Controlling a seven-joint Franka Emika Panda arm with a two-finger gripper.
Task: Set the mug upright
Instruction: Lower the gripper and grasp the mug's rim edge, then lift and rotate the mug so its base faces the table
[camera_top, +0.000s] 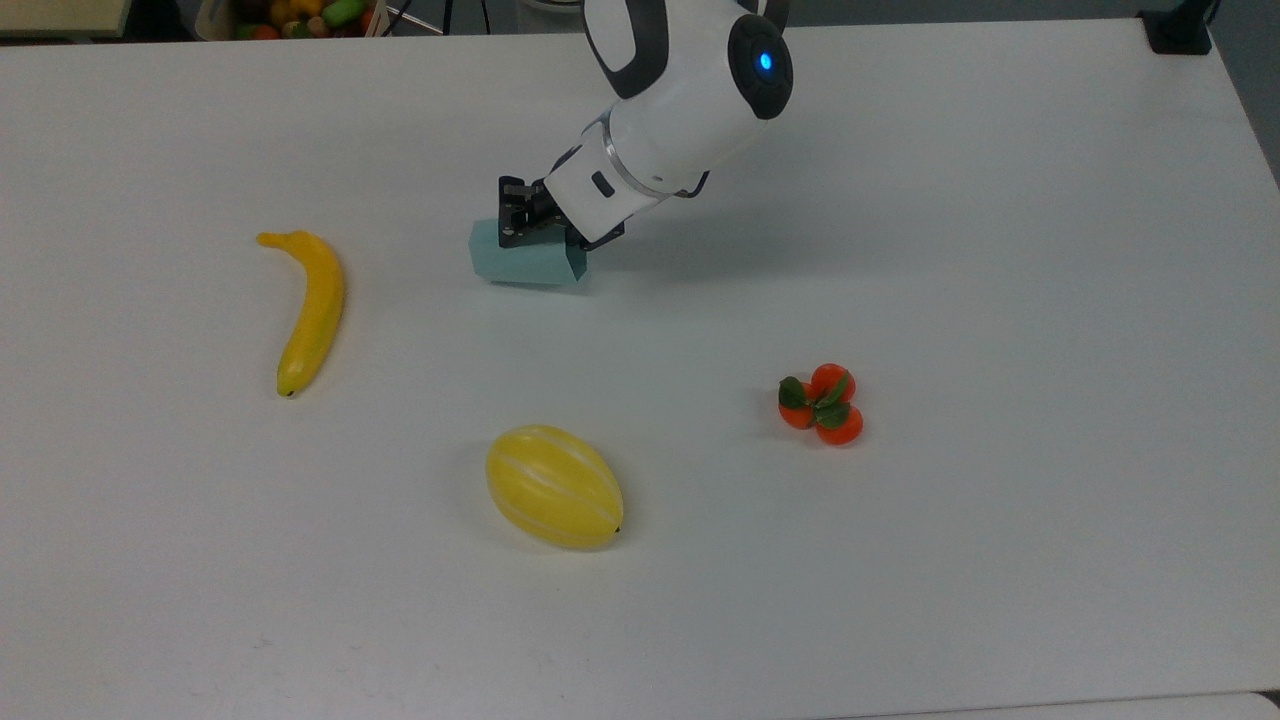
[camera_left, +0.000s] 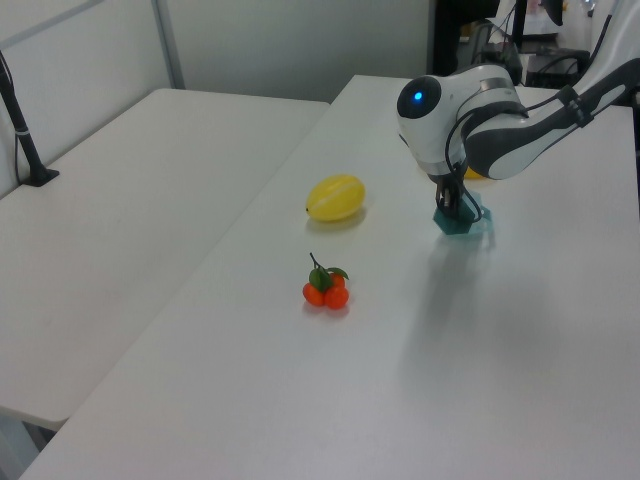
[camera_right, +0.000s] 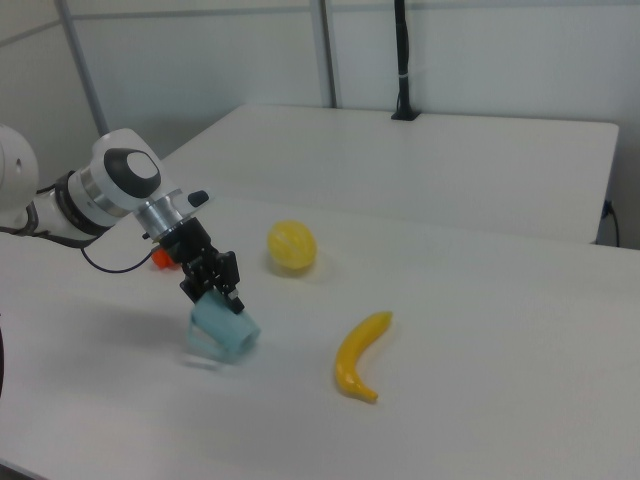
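The pale teal faceted mug (camera_top: 528, 264) lies tipped over at the middle back of the white table (camera_top: 1000, 300), its opening toward the top view's left. In the right view the mug (camera_right: 226, 332) looks tilted, one end raised off the surface. My gripper (camera_top: 521, 226) reaches down at a slant and is closing on the mug's upper wall. The left view shows the gripper (camera_left: 456, 204) right on top of the mug (camera_left: 461, 222).
A banana (camera_top: 312, 310) lies at the top view's left of the mug. A yellow melon (camera_top: 553, 487) sits nearer the front, with a cluster of small orange fruits (camera_top: 822, 403) to its right. A basket of fruit (camera_top: 300, 14) stands beyond the back edge.
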